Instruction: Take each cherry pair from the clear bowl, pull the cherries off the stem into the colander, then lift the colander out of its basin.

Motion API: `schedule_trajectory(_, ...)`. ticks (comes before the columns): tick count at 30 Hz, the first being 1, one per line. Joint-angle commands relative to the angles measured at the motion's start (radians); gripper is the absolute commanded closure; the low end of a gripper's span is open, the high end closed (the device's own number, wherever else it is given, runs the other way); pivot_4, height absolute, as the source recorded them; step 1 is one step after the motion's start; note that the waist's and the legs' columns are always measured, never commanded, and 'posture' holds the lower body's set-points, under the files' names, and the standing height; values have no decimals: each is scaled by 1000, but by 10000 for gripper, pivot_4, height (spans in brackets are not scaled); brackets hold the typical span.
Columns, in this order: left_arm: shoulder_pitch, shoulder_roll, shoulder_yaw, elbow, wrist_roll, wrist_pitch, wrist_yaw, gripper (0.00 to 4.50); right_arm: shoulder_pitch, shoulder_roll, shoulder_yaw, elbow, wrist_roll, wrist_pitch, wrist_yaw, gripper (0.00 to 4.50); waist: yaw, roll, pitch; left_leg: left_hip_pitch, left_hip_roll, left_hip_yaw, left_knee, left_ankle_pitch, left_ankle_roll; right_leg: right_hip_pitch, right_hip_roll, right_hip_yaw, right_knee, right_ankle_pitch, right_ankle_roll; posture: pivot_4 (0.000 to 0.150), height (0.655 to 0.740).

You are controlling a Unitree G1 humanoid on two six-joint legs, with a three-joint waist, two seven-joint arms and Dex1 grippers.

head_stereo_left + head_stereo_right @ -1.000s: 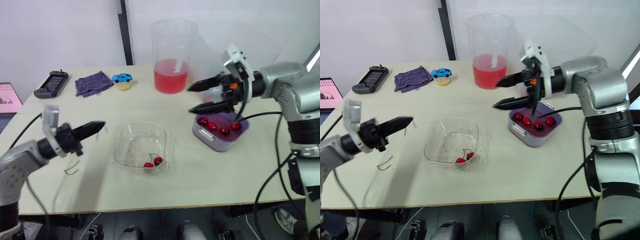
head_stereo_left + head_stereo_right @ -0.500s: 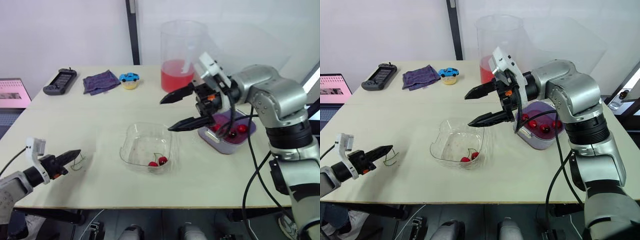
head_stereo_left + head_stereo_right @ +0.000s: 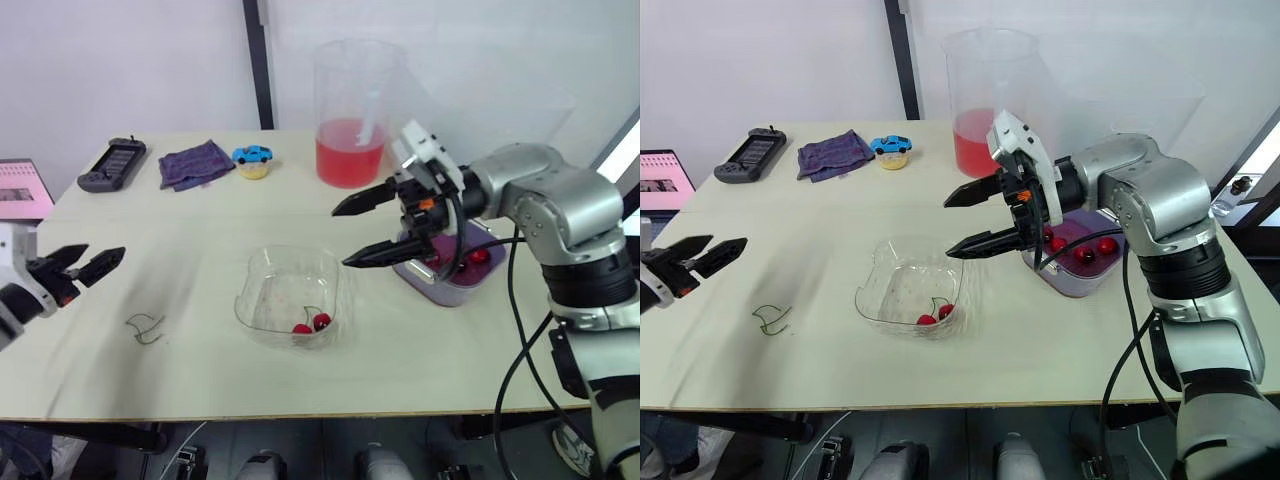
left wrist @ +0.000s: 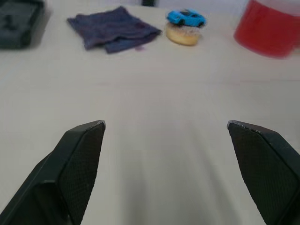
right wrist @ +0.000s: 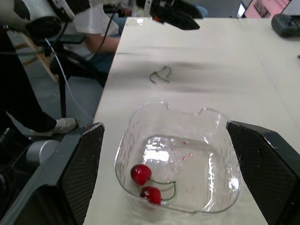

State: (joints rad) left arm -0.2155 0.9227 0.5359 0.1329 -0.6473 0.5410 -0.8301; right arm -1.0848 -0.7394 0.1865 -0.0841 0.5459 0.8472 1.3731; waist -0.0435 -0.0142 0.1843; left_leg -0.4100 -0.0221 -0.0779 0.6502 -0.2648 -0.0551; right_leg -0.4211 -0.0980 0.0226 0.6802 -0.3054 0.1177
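The clear bowl (image 3: 262, 310) stands mid-table with one cherry pair (image 3: 312, 323) on its green stem inside. To its right, the purple colander in its basin (image 3: 447, 288) holds several loose cherries (image 3: 478, 256). My right gripper (image 3: 340, 238) hangs open between bowl and colander, above the bowl's right rim, holding nothing. In the right wrist view the bowl (image 5: 220, 140) and cherry pair (image 5: 141, 175) lie between its fingers. My left gripper (image 3: 105, 250) is open and empty at the table's far left edge. Bare green stems (image 3: 145, 328) lie on the table near it.
At the back stand a tall pitcher of red liquid (image 3: 352, 115), a purple cloth (image 3: 195, 165), a blue toy car (image 3: 252, 155) and a black handheld device (image 3: 112, 165). A laptop (image 3: 20, 190) sits off the left edge. A person (image 5: 101, 28) sits beyond the left end.
My left gripper dipped to the stems at the table's left, opened, and drew back left. My right gripper, still open, swung from over the colander toward the bowl. The camera shifted.
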Motion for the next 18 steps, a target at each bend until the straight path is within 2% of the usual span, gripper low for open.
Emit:
schedule_trajectory(1, -17, 51, -38, -170, -37, 1, -105, 246, -26, 13, 10, -37, -15, -8, -31, 0, 0, 0, 0, 0, 0, 0, 0, 0, 0, 0, 0, 0, 0, 0, 0, 1500, 7337)
schedule_trajectory(4, 12, 108, -83, -313, -80, 34, -234, 246, -63, 69, 81, 10, -131, -94, -109, 0, -7, 0, 0, 0, 0, 1, 0, 0, 0, 0, 1, 0, 0, 0, 0, 1500, 7337)
schedule_trajectory(8, 83, 167, -127, -462, -101, 60, -343, 246, -155, 136, 181, 88, -201, -15, -147, 0, -20, 1, 0, 0, 1, 3, -2, 0, 0, -4, 1, 2, 2, 0, 0, 1500, 7337)
schedule_trajectory(12, 110, 175, -151, -561, -101, 63, -356, 246, -258, 161, 358, 141, -279, 12, -44, 0, -26, 1, 1, 0, 1, 3, -2, 0, 0, -3, 1, 2, 2, 0, 0, 1500, 7337)
schedule_trajectory(18, 173, 159, -136, -605, -71, 51, -347, 246, -402, 311, 507, 286, -339, 122, 6, 0, -29, 1, 1, 0, 1, 2, -1, 0, 0, -4, 3, 2, 2, 0, 0, 1500, 7337)
